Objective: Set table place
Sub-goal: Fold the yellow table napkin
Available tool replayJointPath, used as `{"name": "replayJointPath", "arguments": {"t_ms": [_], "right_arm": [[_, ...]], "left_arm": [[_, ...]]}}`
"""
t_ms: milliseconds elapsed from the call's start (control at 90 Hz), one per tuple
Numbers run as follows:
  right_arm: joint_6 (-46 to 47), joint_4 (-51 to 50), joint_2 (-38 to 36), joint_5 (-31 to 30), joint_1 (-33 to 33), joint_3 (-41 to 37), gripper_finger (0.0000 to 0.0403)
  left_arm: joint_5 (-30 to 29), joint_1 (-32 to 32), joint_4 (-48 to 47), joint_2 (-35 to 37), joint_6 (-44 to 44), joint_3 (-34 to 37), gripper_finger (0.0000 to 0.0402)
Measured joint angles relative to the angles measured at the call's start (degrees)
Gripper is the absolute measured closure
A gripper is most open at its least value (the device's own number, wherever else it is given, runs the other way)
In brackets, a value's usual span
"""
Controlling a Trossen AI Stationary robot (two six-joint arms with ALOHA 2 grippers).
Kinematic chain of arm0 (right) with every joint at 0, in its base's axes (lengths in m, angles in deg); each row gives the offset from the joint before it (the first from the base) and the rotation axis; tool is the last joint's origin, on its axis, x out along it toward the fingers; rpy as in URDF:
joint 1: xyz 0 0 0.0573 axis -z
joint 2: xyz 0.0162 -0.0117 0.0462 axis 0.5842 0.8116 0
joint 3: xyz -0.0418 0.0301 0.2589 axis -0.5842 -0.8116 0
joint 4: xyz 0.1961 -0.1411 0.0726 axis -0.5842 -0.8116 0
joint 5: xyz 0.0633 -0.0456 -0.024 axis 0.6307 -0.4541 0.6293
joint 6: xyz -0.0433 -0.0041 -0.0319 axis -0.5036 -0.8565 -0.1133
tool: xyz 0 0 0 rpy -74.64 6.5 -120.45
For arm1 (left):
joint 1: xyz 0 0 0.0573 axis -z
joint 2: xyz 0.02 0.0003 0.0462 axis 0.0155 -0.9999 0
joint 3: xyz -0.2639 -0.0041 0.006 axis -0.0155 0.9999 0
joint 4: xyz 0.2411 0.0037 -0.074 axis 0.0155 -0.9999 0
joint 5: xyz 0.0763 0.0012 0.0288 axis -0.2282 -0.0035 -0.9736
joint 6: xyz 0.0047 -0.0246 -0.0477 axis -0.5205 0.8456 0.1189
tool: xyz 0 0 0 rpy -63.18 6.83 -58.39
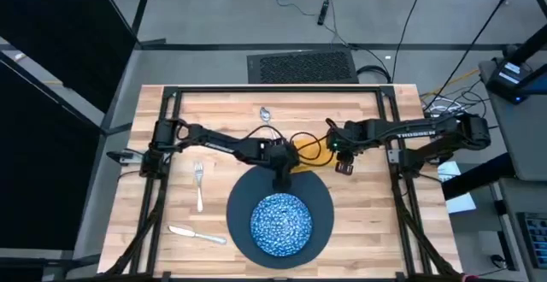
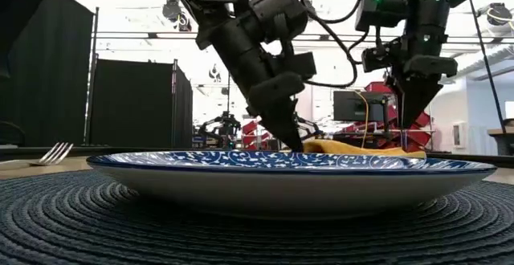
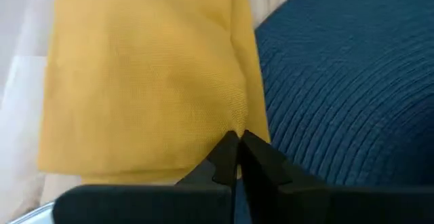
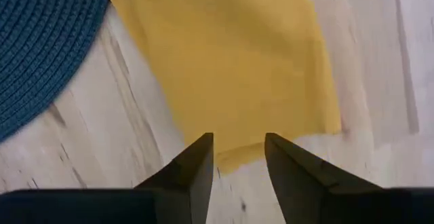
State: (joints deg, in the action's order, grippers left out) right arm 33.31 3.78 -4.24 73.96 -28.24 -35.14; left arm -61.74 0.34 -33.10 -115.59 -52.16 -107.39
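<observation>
On the left part of the desk point(image 1: 154, 231) lie a silver fork point(image 1: 199, 185) and, nearer, a knife point(image 1: 197, 234), the fork well apart from the other things with bare planks around it, the knife's handle end close to the mat's left rim. A spoon point(image 1: 266, 113) rests near the far edge, left of centre. In the middle near part sits a dark blue woven round mat point(image 1: 320, 198), its near rim reaching close to the desk's near edge; on it stands a blue-and-white speckled dish point(image 1: 280, 223), which from table height reads as a shallow plate. The left tool point(image 3: 237, 157) reaches down at the mat's far rim, its fingers pinched together at the edge of the mustard-yellow napkin point(image 3: 142, 75); whether cloth is truly caught between them cannot be told. The napkin lies flat on the wood just beyond the mat, one side touching or slightly overlapping the mat's rim, and both arms crowd over it. The right tool point(image 4: 239, 157) hangs above the napkin's other end, its fingers point(image 4: 196, 166) parted with nothing between them. Right of the mat the planks stay open up to the black frame.
</observation>
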Motion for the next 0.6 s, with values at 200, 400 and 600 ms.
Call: {"name": "replayJointPath", "arguments": {"t_ms": [200,400,600], "right_arm": [[2.71,-0.03,0.00,0.02,0.03,0.00,0.0277],[8.87,-0.42,0.00,2.03,-0.13,-0.02,0.0277],[4.52,1.21,0.30,-0.06,-0.93,-0.34,0.0277]], "left_arm": [[0.10,0.67,0.93,-0.40,0.03,-0.07,0.0402],[2.72,0.70,1.79,-2.76,1.47,-0.07,0.0402],[2.86,0.69,2.20,-3.43,1.51,-0.17,0.0402]]}}
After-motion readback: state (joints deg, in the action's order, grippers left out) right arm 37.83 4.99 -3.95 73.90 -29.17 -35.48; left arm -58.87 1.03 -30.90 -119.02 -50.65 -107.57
